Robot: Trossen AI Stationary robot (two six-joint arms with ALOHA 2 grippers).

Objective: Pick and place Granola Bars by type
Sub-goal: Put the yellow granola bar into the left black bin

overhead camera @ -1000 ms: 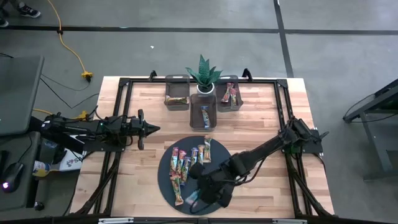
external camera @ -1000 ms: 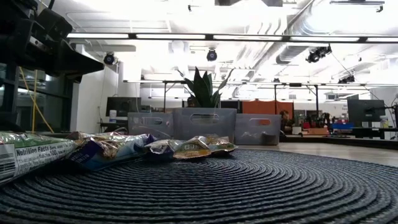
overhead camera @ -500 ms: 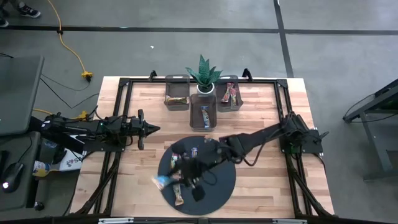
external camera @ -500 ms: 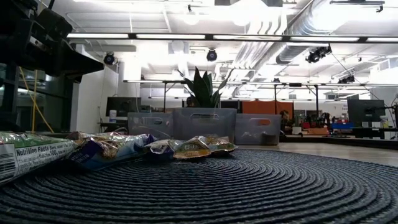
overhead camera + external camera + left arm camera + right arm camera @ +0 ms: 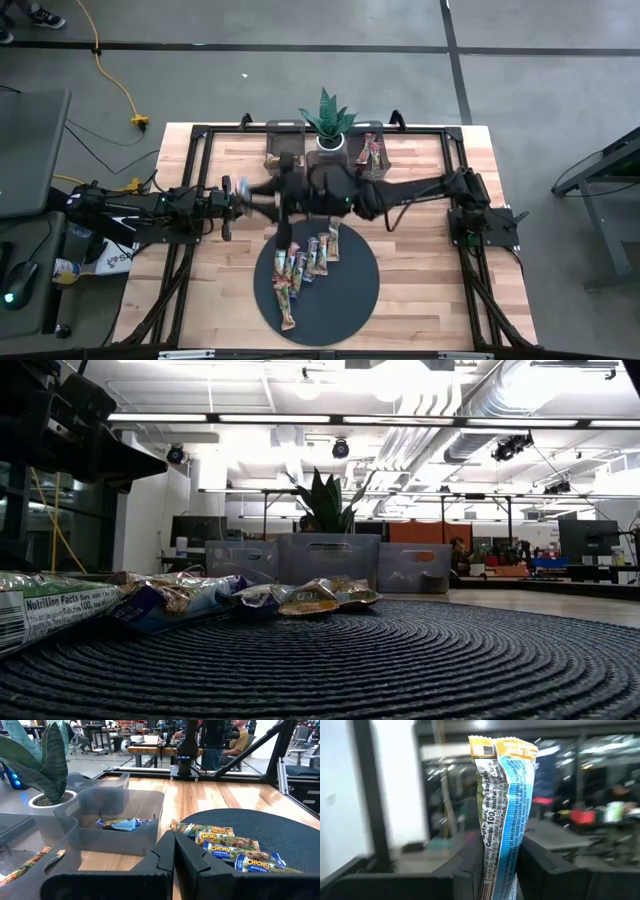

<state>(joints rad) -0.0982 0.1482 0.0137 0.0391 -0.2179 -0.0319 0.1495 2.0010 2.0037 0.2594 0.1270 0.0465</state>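
The low view places the dark round mat [image 5: 400, 660] nearest the camera, with a row of granola bars [image 5: 150, 600] lying along its far-left part and three translucent grey bins [image 5: 325, 560] standing beyond them in front of a potted plant [image 5: 325, 500]. In the high view, the mat sits at the near centre of the wooden table [image 5: 420, 210], and the loose bars lie on its left half, fanned side by side. The left gripper [image 5: 243, 207] rests low over the table just left of the mat; in the left wrist view its fingers [image 5: 175, 855] are pressed together with nothing between them, pointing toward the bins and the bars on the mat. The right arm reaches across the table from the right edge, so that the right gripper [image 5: 262, 187] is above the table between the mat and the left bin, close to the tip of the left gripper. The right wrist view shows its two fingers [image 5: 470, 865] closed narrowly on one blue-and-white wrapped bar [image 5: 502, 815], which stands upright between them with its crimped orange end uppermost. Farther back, the centre bin holds a blue-wrapped bar, the right bin holds red-wrapped bars, and the left bin holds a brownish bar.
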